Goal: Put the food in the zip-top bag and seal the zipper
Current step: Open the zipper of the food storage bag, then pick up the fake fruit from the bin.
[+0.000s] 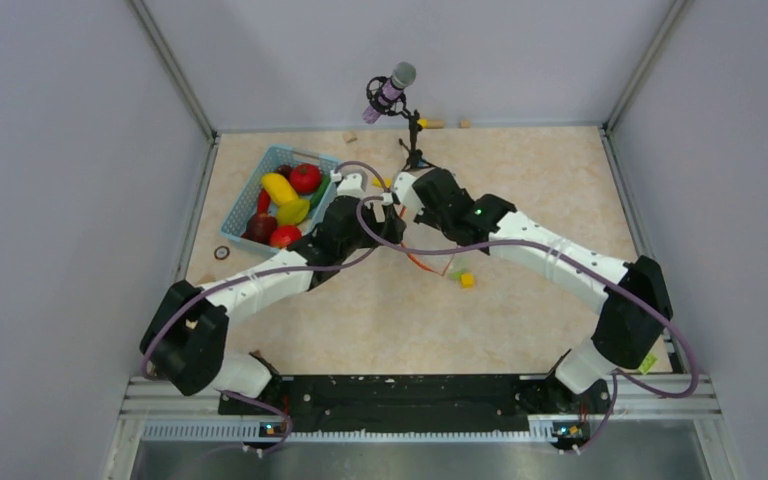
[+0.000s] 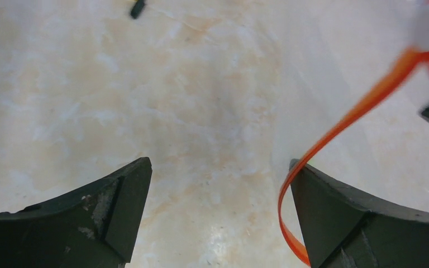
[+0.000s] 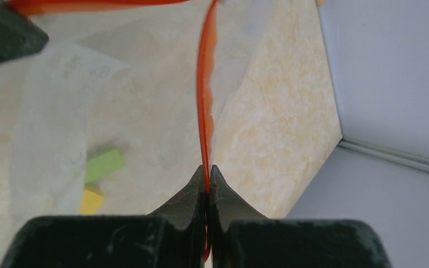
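The zip-top bag (image 3: pixel 61 106) is clear, with a whitish label, and hangs lifted over the table. My right gripper (image 3: pixel 207 174) is shut on its orange-red zipper (image 3: pixel 203 100). My left gripper (image 2: pixel 218 167) is open, and the zipper (image 2: pixel 363 106) curves along the inside of its right finger (image 2: pixel 335 212); nothing lies between the jaws. In the top view both grippers, left (image 1: pixel 368 205) and right (image 1: pixel 397 200), meet at mid-table, with the zipper (image 1: pixel 423 262) trailing below them. The food, a banana (image 1: pixel 278 187), a tomato (image 1: pixel 305 177) and other pieces, lies in the basket.
The light-blue basket (image 1: pixel 250 185) stands at the back left, beside my left arm. Small green and yellow blocks (image 1: pixel 465 279) lie under the bag, also in the right wrist view (image 3: pixel 103 164). A microphone on a stand (image 1: pixel 392 88) is at the back centre. A small ring (image 1: pixel 222 253) lies left.
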Robot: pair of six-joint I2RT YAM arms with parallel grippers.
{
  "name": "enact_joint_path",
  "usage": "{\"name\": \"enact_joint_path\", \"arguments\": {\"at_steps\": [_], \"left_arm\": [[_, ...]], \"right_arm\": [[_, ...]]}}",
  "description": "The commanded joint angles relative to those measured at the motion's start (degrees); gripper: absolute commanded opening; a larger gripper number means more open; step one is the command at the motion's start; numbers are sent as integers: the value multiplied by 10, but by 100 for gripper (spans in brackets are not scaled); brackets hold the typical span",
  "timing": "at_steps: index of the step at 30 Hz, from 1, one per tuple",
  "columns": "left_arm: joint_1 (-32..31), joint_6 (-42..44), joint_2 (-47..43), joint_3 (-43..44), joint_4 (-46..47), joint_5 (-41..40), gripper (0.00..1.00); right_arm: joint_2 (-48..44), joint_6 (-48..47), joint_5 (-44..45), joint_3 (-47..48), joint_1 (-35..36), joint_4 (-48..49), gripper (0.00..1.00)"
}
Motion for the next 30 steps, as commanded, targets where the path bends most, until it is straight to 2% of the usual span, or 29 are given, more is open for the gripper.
{"name": "enact_joint_path", "arguments": {"at_steps": [1, 4, 8, 10, 15, 23, 30], "left_arm": [[-1, 50, -63, 6, 30, 140, 98], [-2, 53, -100, -15, 38, 182, 98], [-2, 46, -144, -42, 31, 152, 98], [-1, 40, -162, -49, 17, 82, 98], [10, -8, -183, -26, -104, -116, 98], [68, -52, -213, -24, -168, -189, 98], [191, -109, -152, 30, -260, -200, 98]], "right_arm": [[-4, 33, -45, 33, 1, 24, 0], [1, 62, -28, 45, -3, 35, 0], [-6, 129, -81, 75, -39, 40, 0], [-14, 131, -126, 72, -51, 42, 0], [-22, 139, -106, 62, -53, 51, 0], [18, 155, -92, 86, -79, 56, 0], [49, 187, -100, 112, -103, 56, 0]]}}
